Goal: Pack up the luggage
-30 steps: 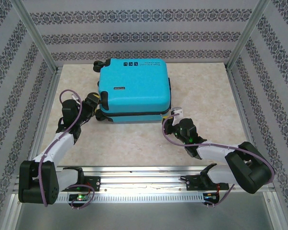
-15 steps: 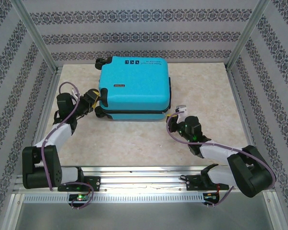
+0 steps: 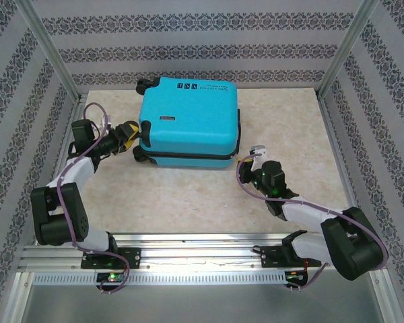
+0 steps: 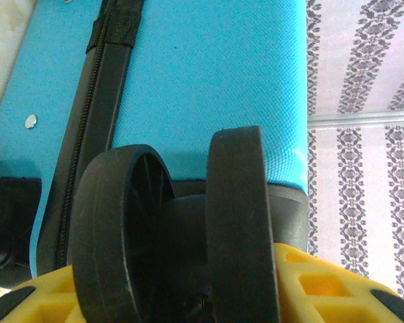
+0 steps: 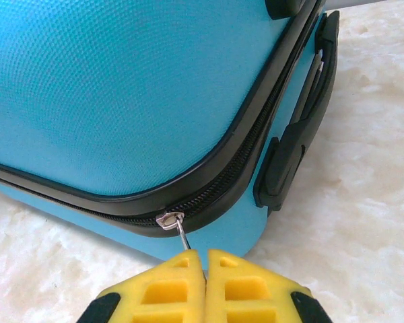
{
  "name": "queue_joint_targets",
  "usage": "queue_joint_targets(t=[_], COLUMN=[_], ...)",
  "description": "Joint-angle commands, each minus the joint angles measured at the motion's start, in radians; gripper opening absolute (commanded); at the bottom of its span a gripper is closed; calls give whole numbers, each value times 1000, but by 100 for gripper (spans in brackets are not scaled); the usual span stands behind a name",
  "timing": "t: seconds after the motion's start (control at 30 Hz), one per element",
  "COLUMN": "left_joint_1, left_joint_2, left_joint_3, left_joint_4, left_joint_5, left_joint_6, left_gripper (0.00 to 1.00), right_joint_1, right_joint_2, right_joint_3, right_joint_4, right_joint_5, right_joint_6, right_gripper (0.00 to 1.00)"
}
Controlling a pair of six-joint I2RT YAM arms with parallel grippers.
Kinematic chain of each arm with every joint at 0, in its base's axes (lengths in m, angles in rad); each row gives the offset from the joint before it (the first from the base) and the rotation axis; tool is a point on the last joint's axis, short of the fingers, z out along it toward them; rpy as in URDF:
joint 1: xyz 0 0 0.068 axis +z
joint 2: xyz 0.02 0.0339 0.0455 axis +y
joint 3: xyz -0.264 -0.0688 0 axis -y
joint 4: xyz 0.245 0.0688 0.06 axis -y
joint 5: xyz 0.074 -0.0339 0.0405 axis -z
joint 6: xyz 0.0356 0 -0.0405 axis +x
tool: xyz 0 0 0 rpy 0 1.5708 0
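Since a second ago the suitcase (image 3: pixel 188 118) has slid a little toward the back wall, the left arm has swung outward beside it, and the right gripper (image 5: pixel 203 254) has drawn back to the right.

The closed suitcase lies flat on the table (image 3: pixel 188 195) between the two tools, ahead of both. The left gripper (image 3: pixel 131 131) is at the suitcase's left side, its yellow fingers (image 4: pixel 323 286) clamped on a black twin wheel (image 4: pixel 175 229), and the blue shell rises just beyond it. The right gripper is low at the near right corner, its pads pressed together on the thin metal tab of the zipper pull (image 5: pixel 172 221). The black side handle (image 5: pixel 299 128) is just ahead of it and to its right.
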Motion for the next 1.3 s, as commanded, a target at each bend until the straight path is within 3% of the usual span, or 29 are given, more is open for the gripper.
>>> queue_joint_targets(t=[0.0,0.37,0.5,0.57,0.73,0.93,1.13,1.27], left_joint_1=[58,65,65,65,69,101,116,147], left_joint_2=[20,14,1,-8,0,17,35,60], left_joint_3=[29,52,66,70,104,114,102,85], left_joint_4=[-31,-124,-154,-155,-170,-143,-126,-56], left_joint_5=[-85,-121,-152,-157,-164,-121,-99,-54], left_joint_6=[204,273,282,282,298,274,278,231], left_gripper=[5,3,15,16,10,6,5,5], right_joint_1=[-61,-123,-113,-87,-42,-68,-132,-164], right_joint_2=[26,31,31,32,35,40,71,131], right_joint_3=[39,95,74,64,54,67,116,144], right_joint_4=[-17,-18,31,38,65,31,-8,26], right_joint_5=[131,70,-75,-78,-111,-3,182,164], right_joint_6=[-18,-8,-3,-11,-24,-25,34,75], right_gripper=[0,0,0,0,0,0,0,0])
